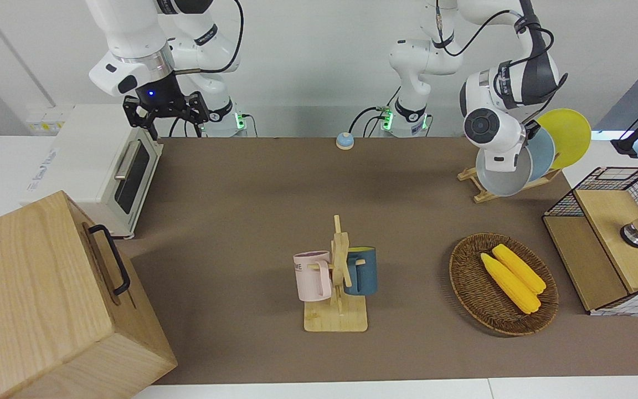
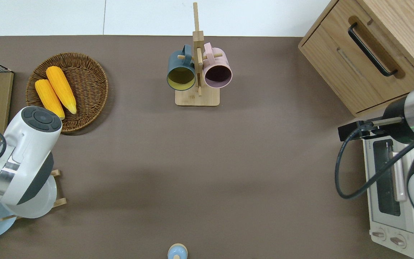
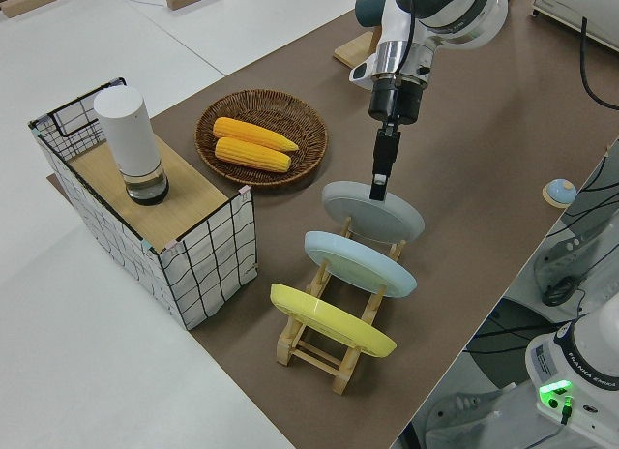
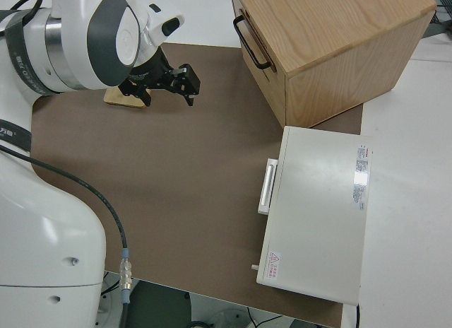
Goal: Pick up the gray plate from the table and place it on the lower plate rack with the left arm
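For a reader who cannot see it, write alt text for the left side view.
The left gripper comes down from above with its fingers on the rim of the gray plate, which stands in the lower plate rack with a light blue plate and a yellow plate. A wicker basket holding two corn cobs sits on the brown table.

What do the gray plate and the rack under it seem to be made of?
The gray plate looks like matte ceramic or melamine: an even pale surface with no strong glare, so either is possible. The lower plate rack looks like unpainted light wood: pale rails and pegs.
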